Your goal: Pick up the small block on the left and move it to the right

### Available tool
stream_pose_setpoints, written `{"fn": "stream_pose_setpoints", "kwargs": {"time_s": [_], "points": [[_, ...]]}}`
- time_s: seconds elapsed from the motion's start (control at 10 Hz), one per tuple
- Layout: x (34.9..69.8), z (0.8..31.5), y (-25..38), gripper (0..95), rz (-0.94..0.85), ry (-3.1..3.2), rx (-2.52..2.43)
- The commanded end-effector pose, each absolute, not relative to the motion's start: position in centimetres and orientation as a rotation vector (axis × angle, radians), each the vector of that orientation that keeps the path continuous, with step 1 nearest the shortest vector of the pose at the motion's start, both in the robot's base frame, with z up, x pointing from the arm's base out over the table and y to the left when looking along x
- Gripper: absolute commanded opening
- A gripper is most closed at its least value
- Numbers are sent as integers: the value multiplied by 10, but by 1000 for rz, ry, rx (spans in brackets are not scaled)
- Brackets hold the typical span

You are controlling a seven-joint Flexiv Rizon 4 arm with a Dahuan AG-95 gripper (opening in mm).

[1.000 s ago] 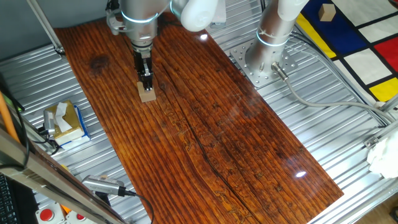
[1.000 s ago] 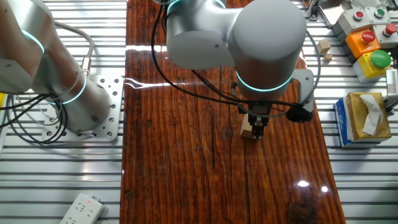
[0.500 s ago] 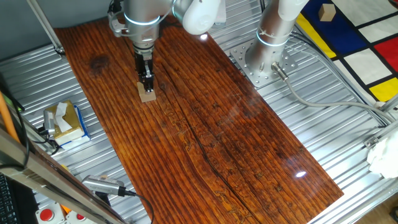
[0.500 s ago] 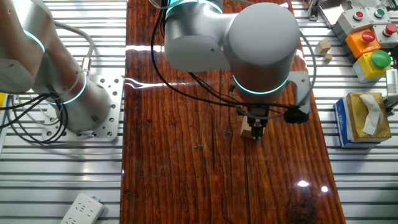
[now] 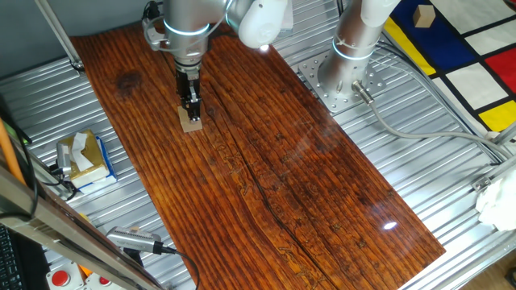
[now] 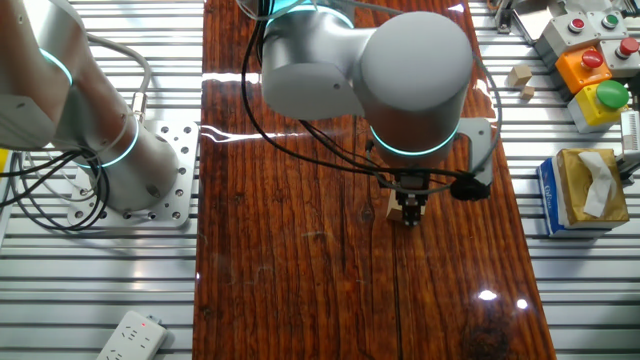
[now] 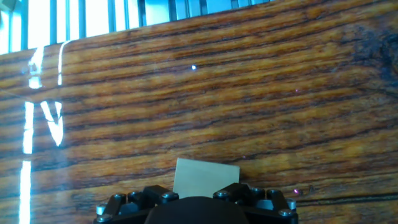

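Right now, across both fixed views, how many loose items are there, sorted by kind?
Tan wooden blocks: 4, namely the small block under the gripper, one on the patterned mat, two by the button boxes
Tissue boxes: 1
Power strips: 1
Total: 6

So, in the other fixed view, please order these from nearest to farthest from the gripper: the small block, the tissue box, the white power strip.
1. The small block, directly at the gripper.
2. The tissue box, off the board's right edge.
3. The white power strip, bottom-left corner.
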State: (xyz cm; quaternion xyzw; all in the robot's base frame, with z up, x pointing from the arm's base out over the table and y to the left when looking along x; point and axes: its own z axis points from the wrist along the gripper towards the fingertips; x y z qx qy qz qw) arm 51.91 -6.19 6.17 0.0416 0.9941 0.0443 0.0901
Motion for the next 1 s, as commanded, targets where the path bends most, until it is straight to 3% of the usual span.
{"fn": "stream_pose_setpoints", "kwargs": {"time_s": [0.1,0.9,1.0], "points": [[519,61,-62,760,130,2954,127],[515,47,-73,760,120,2941,101],[514,46,-74,570,120,2937,101]]}}
